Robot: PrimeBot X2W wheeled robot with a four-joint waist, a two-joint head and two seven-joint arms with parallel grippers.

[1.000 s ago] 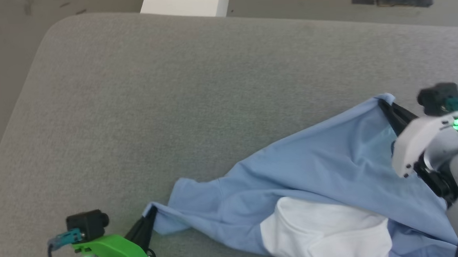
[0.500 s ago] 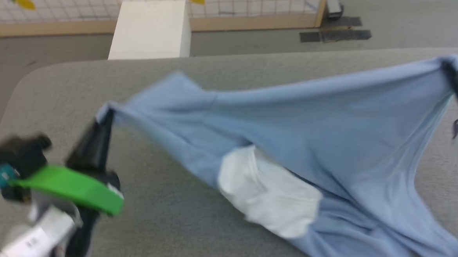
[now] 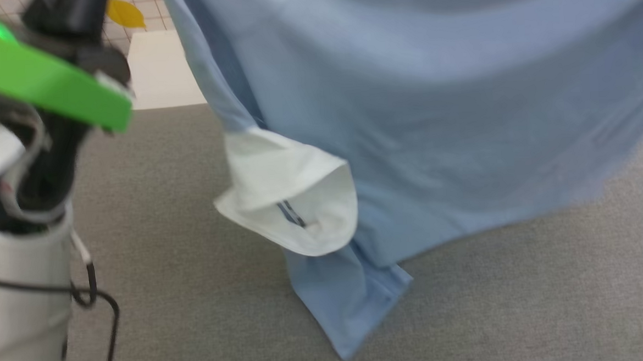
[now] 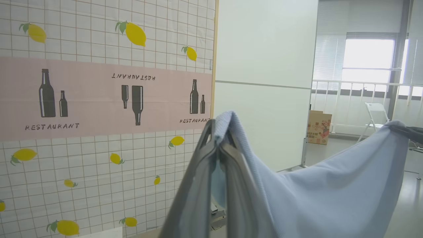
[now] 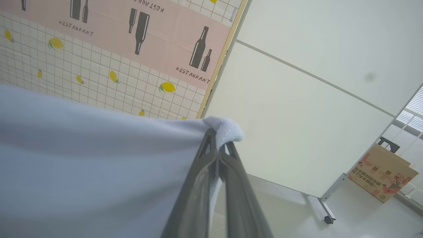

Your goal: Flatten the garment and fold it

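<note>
The garment (image 3: pixel 406 115), a light blue shirt with a white collar (image 3: pixel 289 198), hangs in the air above the grey padded surface (image 3: pixel 195 297), its lowest corner near the surface. My left gripper (image 4: pixel 218 135) is shut on one corner of the garment (image 4: pixel 330 198), fabric draped over its fingertips. In the right wrist view my right gripper (image 5: pixel 218 140) is shut on another corner of the garment (image 5: pixel 82 158), which stretches away to the left. The left arm's green-plated wrist (image 3: pixel 41 79) is raised at the upper left of the head view.
A lemon-patterned wall with a pink restaurant banner (image 4: pixel 99 96) and a white partition (image 4: pixel 264 82) stand beyond. A cardboard box (image 4: pixel 319 127) and a white folding chair (image 4: pixel 375 115) sit on the floor near a window. A white block (image 3: pixel 162 73) stands past the surface's far edge.
Both grippers have lifted the garment off the surface, from lying crumpled to hanging spread between them. The head camera has tilted up meanwhile.
</note>
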